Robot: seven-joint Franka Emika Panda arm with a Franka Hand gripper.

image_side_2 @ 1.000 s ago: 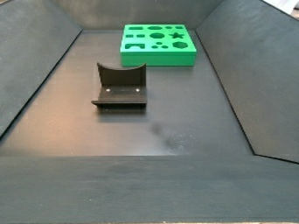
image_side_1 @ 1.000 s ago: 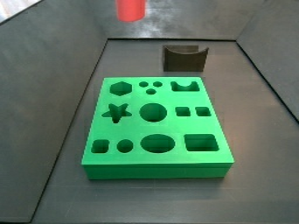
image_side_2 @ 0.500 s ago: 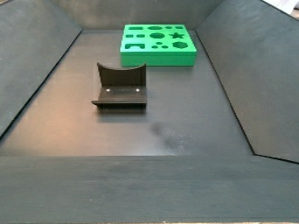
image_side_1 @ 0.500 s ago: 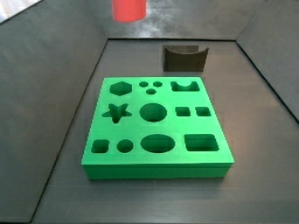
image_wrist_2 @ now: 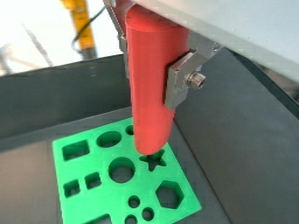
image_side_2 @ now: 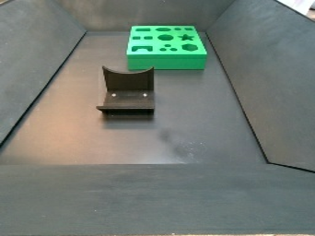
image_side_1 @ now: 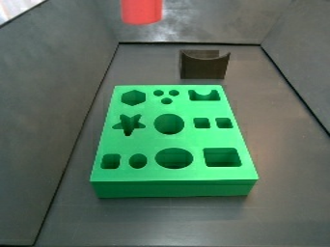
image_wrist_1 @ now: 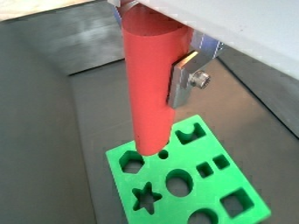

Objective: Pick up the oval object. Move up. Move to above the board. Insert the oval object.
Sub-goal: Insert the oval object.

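The oval object, a smooth red rod, hangs upright in both wrist views (image_wrist_1: 152, 87) (image_wrist_2: 149, 83), clamped between my silver fingers (image_wrist_1: 184, 77) (image_wrist_2: 181, 77). My gripper (image_wrist_1: 155, 61) is shut on it, high above the board. In a side view only the rod's lower end (image_side_1: 142, 11) shows at the top edge; the gripper itself is out of frame there. The bright green board with dark shaped holes lies flat on the floor in both side views (image_side_1: 149, 174) (image_side_2: 135, 60) and below the rod in both wrist views (image_wrist_1: 251, 179) (image_wrist_2: 93, 149).
The dark fixture stands on the floor, behind the board in a side view (image_side_1: 204, 64) and nearer the camera in a side view (image_side_2: 127, 93). Grey sloping walls (image_side_1: 52, 106) enclose the floor on all sides.
The rod's lower end has turned in place at the top edge of the side view. Board and fixture have not moved.
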